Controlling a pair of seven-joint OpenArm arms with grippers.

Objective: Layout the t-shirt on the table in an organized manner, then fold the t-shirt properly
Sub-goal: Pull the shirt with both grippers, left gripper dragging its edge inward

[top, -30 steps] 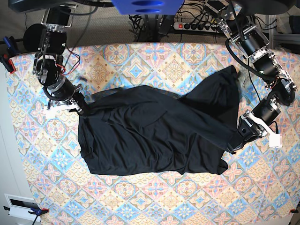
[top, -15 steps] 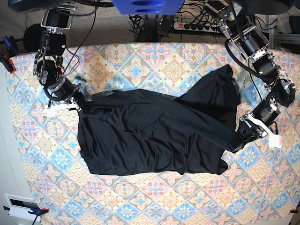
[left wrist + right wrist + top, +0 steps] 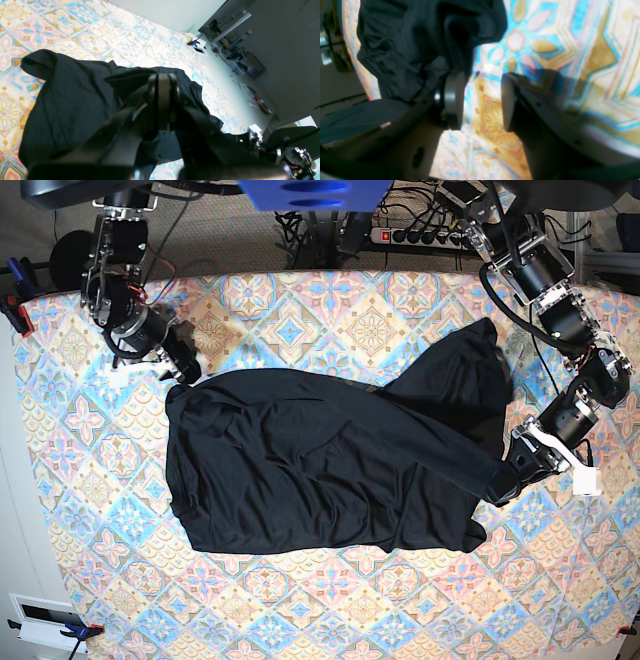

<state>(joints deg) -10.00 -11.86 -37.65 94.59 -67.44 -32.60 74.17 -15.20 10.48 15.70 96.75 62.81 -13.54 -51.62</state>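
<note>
On tabletop (image 3: 300, 300), t-shirt (image 3: 320, 470) spread but crumpled. Right fingers (image 3: 480, 100) just parted, corner dropped (arm lowered). Left fingers (image 3: 162, 105) clamped on hem (image 3: 505, 475). Layout unfinished.

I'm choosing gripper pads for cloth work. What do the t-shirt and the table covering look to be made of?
The t-shirt looks like thin, soft knit fabric with a matte black finish: it drapes in loose wrinkles and shows a fine weave in the left wrist view. The table seems covered in a printed cloth or vinyl sheet, smooth and flat, with a pastel tile pattern; which of the two is unclear.
</note>
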